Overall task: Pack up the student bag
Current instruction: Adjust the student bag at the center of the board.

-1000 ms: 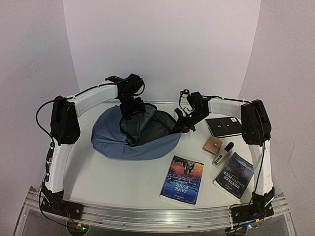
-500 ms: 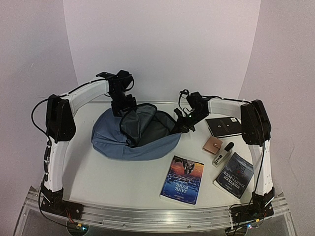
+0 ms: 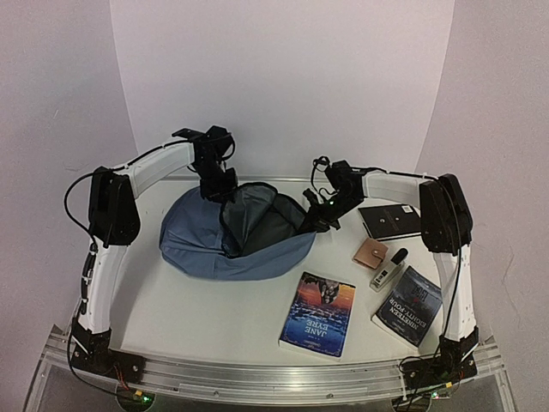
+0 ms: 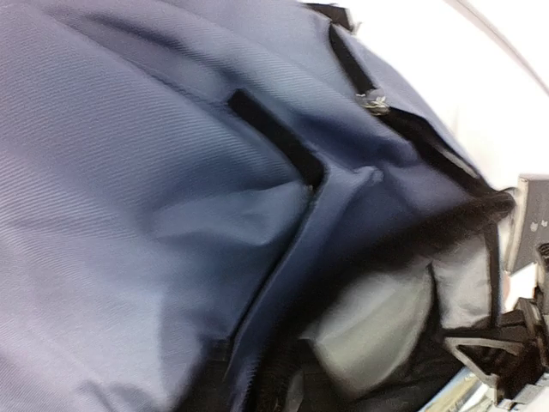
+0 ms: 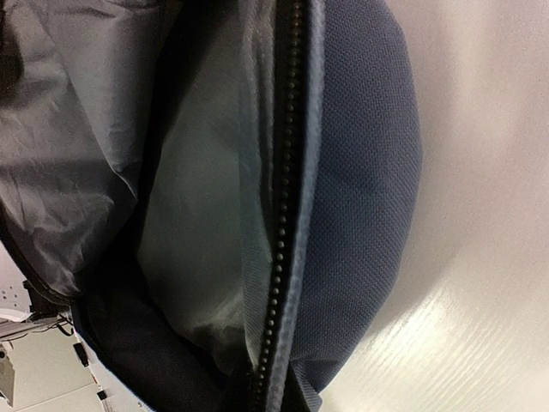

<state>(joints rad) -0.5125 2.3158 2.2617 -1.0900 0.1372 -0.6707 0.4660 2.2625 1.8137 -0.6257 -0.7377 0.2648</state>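
The student bag (image 3: 206, 245), slate-blue and dome-shaped, lies at the middle left of the table with its mouth open and its grey lining (image 3: 262, 221) showing. My left gripper (image 3: 218, 186) is at the bag's far left rim, closing on the fabric edge. That edge runs down to the bottom of the left wrist view over the blue fabric (image 4: 154, 172). My right gripper (image 3: 318, 220) is shut on the right rim. There the zipper edge (image 5: 283, 215) runs down to the jaws beside the lining (image 5: 197, 215). Both wrist views show the fingers, dark, at the bottom.
A blue "Jane Eyre" book (image 3: 319, 313) lies at the front centre. A dark "Nineteen Eighty-Four" book (image 3: 410, 305) lies to its right. A tan wallet (image 3: 371, 253), a small bottle (image 3: 388, 269) and a flat black case (image 3: 390, 221) sit at the right.
My left gripper moved only a little at the far left rim and is closing there. The right arm and bag rim on its side have not moved.
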